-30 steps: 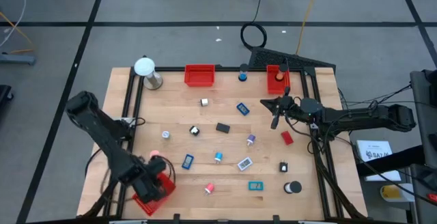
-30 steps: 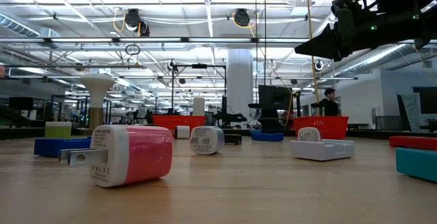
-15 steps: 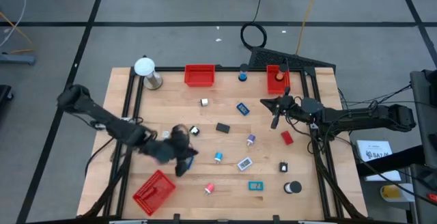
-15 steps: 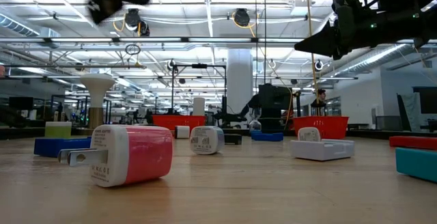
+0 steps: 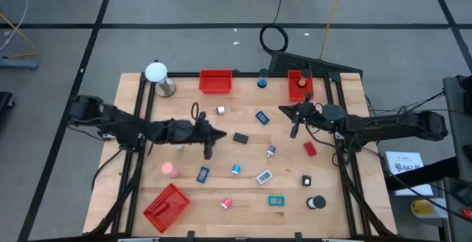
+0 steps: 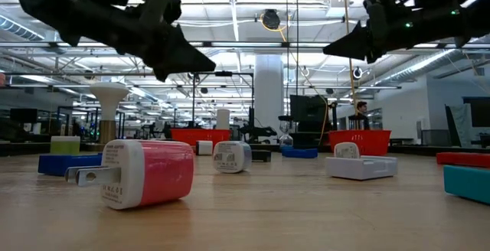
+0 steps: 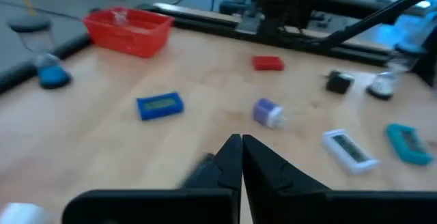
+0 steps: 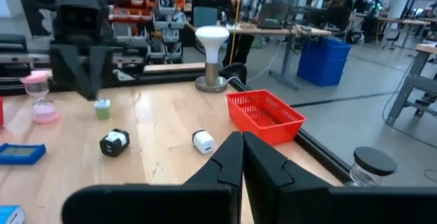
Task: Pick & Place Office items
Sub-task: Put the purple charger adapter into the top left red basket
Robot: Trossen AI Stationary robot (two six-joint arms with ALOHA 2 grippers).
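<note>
High view: left gripper (image 5: 207, 151) and right gripper (image 5: 294, 130) hover mid-table, closed, empty

We are seeing even, bright overhead lighting casting only soft shadows on the surface (image 5: 243, 175). The left wrist view is blurring throughout, and in the low view ceiling lamps (image 6: 269, 19) are glaring while the arms are showing as dark silhouettes.
</note>
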